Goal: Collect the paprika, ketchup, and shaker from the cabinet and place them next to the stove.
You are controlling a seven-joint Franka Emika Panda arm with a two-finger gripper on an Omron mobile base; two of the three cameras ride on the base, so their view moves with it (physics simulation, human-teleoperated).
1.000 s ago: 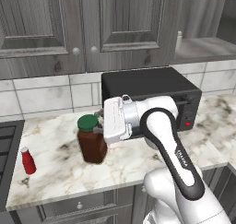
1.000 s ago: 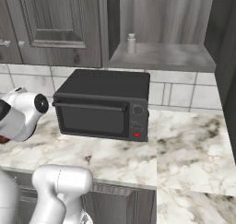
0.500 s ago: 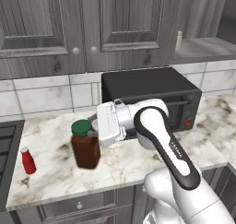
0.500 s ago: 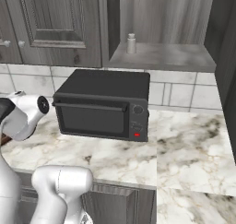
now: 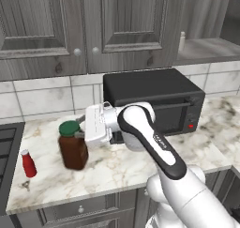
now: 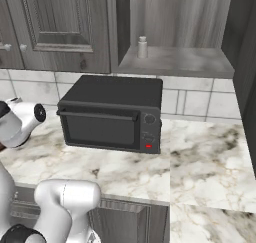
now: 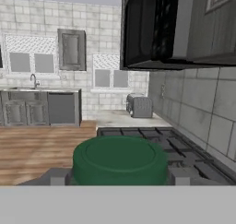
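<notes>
The paprika, a brown jar with a green lid, stands upright at counter level, right of the ketchup. My gripper is shut on the jar just under its lid, reaching in from the right. In the hand view the green lid of the paprika sits between my fingertips, with the stove beyond it. The stove shows at the left edge of the counter. The shaker stands on the shelf of the open cabinet; from the left it is the small shaker.
A black toaster oven sits against the wall behind my arm, seen also as the toaster oven. Closed panelled doors hang above the counter. The marble counter has its front edge near the jar.
My arm has carried the paprika leftward and lower, closer to the ketchup. The ketchup and the shaker have stayed put.
</notes>
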